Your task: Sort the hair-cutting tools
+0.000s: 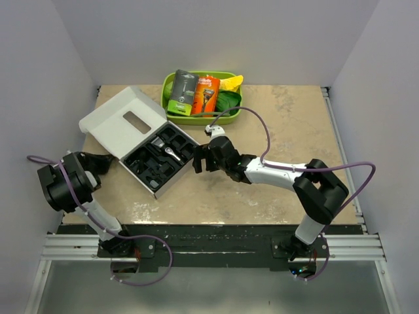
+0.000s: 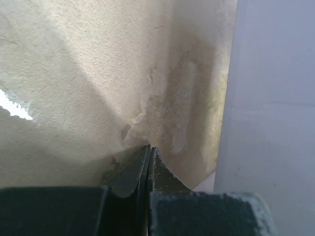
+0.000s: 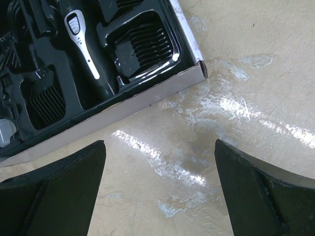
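Hair clipper [image 3: 82, 38] sits in black tray [image 3: 179, 39], upper left of right wrist view, guide comb [image 3: 145, 44] beside it. Right gripper [image 3: 158, 150] gapes wide, empty, below tray edge; we'd turn jaws across the clipper's slim body, pinch mid-length. Left gripper [image 2: 149, 150] pressed closed, holding nothing. Orange razor package [image 1: 207, 96] print in green bin [image 1: 196, 120]: unreadable.

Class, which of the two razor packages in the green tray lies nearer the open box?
The grey-and-green razor package, on the left; the orange package lies beside it, farther right.
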